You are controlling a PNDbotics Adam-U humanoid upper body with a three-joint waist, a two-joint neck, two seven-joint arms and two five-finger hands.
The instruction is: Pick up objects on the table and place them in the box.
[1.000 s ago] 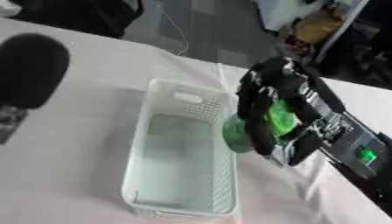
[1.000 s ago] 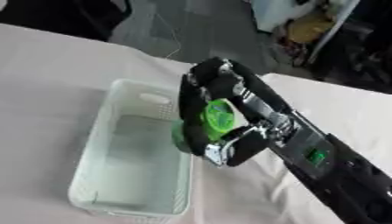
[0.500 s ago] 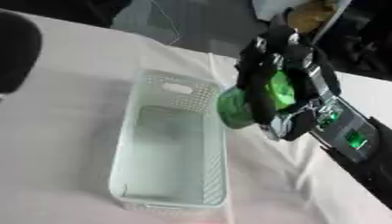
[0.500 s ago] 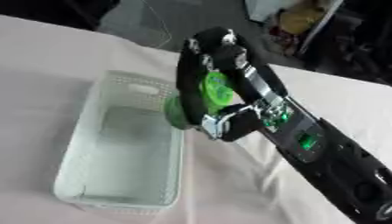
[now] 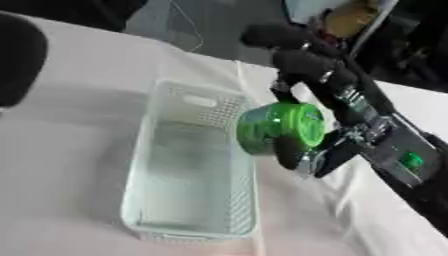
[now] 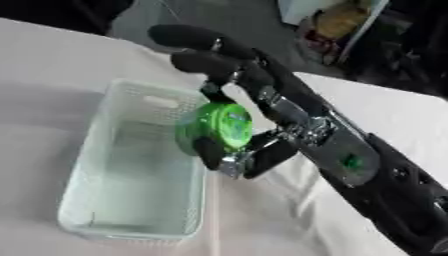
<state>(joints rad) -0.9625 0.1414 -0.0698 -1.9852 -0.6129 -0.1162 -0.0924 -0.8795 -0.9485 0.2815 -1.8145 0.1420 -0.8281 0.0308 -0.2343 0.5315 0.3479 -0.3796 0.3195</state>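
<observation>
Nearest on the bench (image 5: 70, 220), which is draped in a pale cloth, sits the box (image 5: 188, 232), a pale mint-coloured slotted basket with its long axis running from near to far. Nothing can be seen inside it; its floor shows bare through the whole length, and a handle cut-out marks its far end wall.

Just past the middle of the box, at its right-hand long rim, the right hand (image 6: 262, 102) hangs above the bench, its arm coming in from the near right. Its fingers (image 6: 188, 36) stretch out open above a green round object (image 5: 280, 127), and the thumb comes up from below, with the object resting against it. The object looks like a squat, drum-shaped thing with its flat face turned toward the right; what it is exactly I cannot tell.

The relation that matters: the green object is in the air directly over the box's right rim, partly overlapping the box's opening. The open interior lies to its left and below, so a short shift left and a lowering would, in my judgement, bring it clear of the rim for release.

At the far left edge a large dark rounded shape (image 5: 19, 60) shows; it is a fingertip of the left hand.
</observation>
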